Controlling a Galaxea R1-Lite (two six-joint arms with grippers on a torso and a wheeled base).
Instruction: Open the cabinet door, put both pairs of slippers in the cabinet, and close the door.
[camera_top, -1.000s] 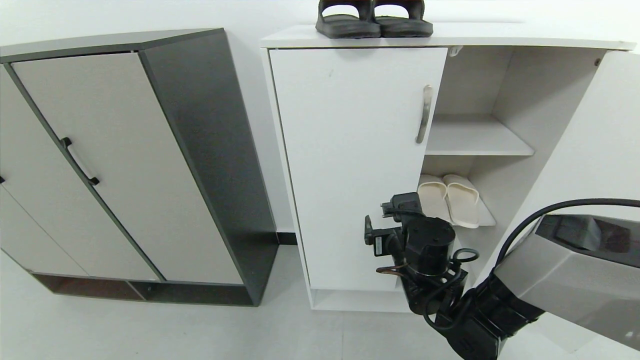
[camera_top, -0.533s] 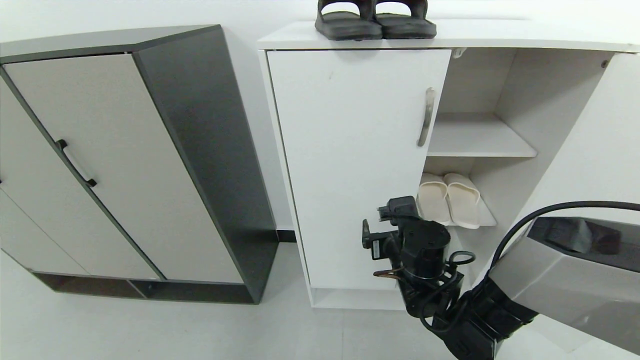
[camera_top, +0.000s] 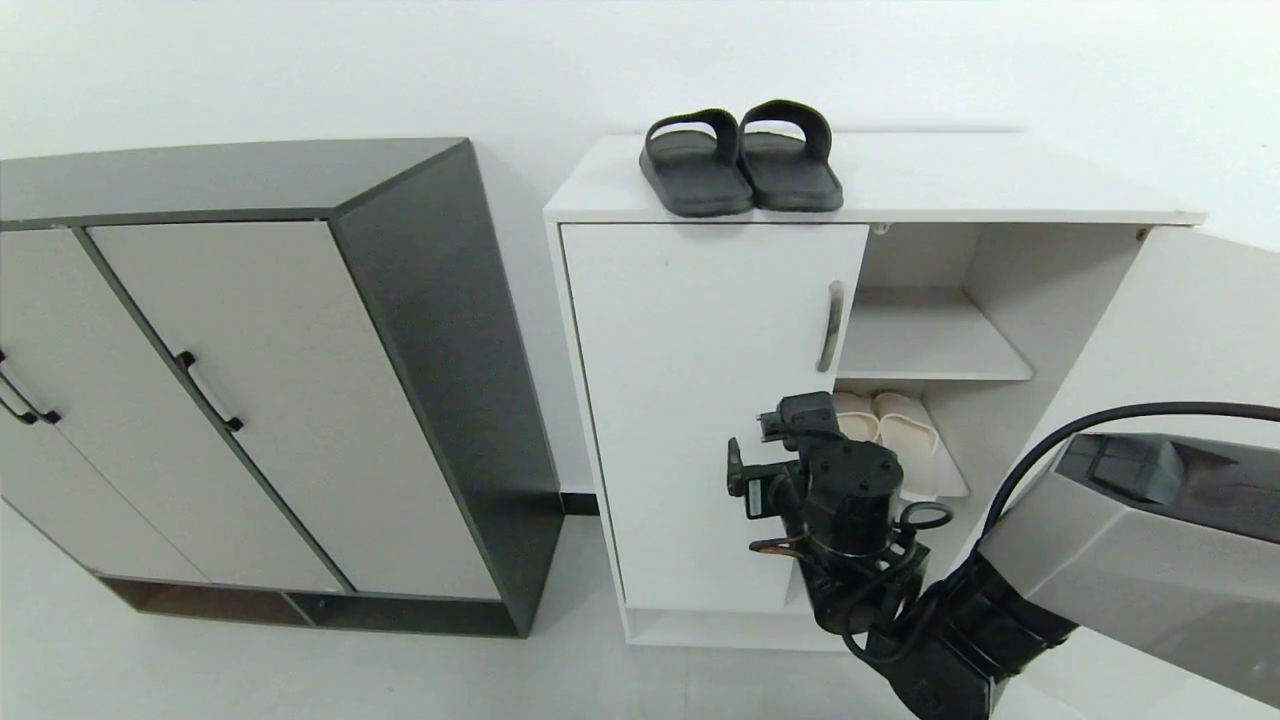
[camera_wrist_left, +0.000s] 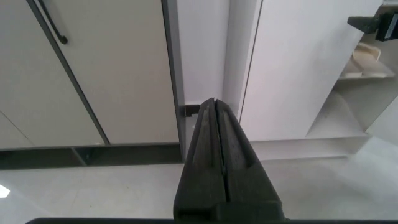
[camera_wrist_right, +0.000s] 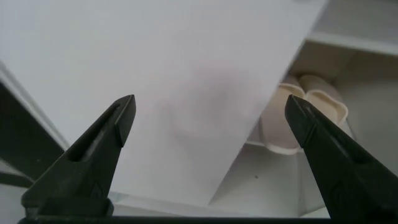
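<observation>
A pair of black slippers (camera_top: 740, 160) lies on top of the white cabinet (camera_top: 1000, 180). The cabinet's right door (camera_top: 1180, 330) is swung open and its left door (camera_top: 700, 400) is closed. A pair of cream slippers (camera_top: 905, 440) rests on the lower shelf, also seen as the cream slippers (camera_wrist_right: 305, 112) past the left door's edge. My right gripper (camera_wrist_right: 210, 102) is open and empty, facing the left door's lower part. My right wrist (camera_top: 845, 490) hangs in front of that door. Low near the floor, my left gripper (camera_wrist_left: 215, 106) is shut on nothing.
A dark grey cabinet (camera_top: 420, 330) with closed beige doors stands to the left of the white one, with a narrow gap (camera_wrist_left: 202, 56) between them. The upper shelf (camera_top: 920, 345) is bare. Pale floor (camera_top: 300, 670) lies in front.
The head camera has moved: both cabinets now sit lower in the picture and the whole top of the white cabinet shows. The right arm keeps about the same place in the picture.
</observation>
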